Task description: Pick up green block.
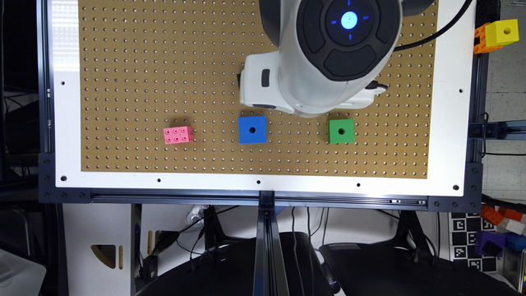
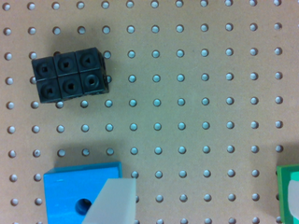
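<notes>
The green block (image 1: 341,131) lies on the pegboard at the exterior view's right, a bright green cube with one round dark hole on top. In the wrist view just an edge of the green block (image 2: 283,196) shows at the frame's border, partly behind one pale fingertip (image 2: 295,193). The other fingertip (image 2: 114,201) hangs over the blue cube (image 2: 70,193). My gripper (image 2: 203,200) is open, with bare pegboard between its fingers. In the exterior view the gripper (image 1: 267,88) sits above the board, just behind the blue cube (image 1: 252,129) and to the left of the green block.
A small pink studded brick (image 1: 178,134) lies left of the blue cube. A black studded brick (image 2: 69,76) rests on the pegboard (image 1: 135,74). Off the board, a yellow cube (image 1: 502,32) sits at the far right corner. The white frame (image 1: 263,183) borders the board.
</notes>
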Action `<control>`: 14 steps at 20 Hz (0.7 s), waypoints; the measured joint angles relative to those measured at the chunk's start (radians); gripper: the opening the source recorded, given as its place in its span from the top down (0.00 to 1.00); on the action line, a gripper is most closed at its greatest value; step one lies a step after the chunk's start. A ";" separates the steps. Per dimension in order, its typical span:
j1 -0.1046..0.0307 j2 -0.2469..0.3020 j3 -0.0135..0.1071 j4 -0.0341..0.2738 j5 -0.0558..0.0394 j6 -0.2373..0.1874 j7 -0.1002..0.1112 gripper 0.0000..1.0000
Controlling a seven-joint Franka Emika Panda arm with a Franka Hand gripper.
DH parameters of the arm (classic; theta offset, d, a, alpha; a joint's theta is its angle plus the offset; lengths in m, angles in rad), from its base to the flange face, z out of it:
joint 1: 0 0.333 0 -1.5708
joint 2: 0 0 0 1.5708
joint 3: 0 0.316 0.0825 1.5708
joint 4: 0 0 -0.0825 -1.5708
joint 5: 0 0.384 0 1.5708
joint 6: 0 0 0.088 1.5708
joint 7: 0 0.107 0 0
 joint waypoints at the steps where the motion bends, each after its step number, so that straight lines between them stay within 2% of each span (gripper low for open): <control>1: 0.000 0.000 0.000 0.000 0.0000 0.000 0.000 0.00; 3: 0.001 0.000 0.002 -0.001 0.0003 -0.001 0.000 0.00; 4: 0.003 0.000 0.010 0.000 0.0059 0.001 0.001 0.00; 5: 0.007 0.002 0.027 0.003 0.0120 0.004 0.011 0.00; 7: 0.017 0.007 0.072 0.013 0.0112 0.006 0.060 0.00; 8: 0.018 0.009 0.080 0.016 0.0110 0.008 0.068 0.00; 9: 0.025 0.025 0.120 0.040 0.0037 0.008 0.115 0.00; 10: 0.026 0.038 0.135 0.055 -0.0024 0.008 0.134 0.00; 11: 0.026 0.054 0.145 0.074 -0.0071 0.008 0.145 0.00; 14: 0.023 0.099 0.145 0.124 -0.0104 0.008 0.146 0.00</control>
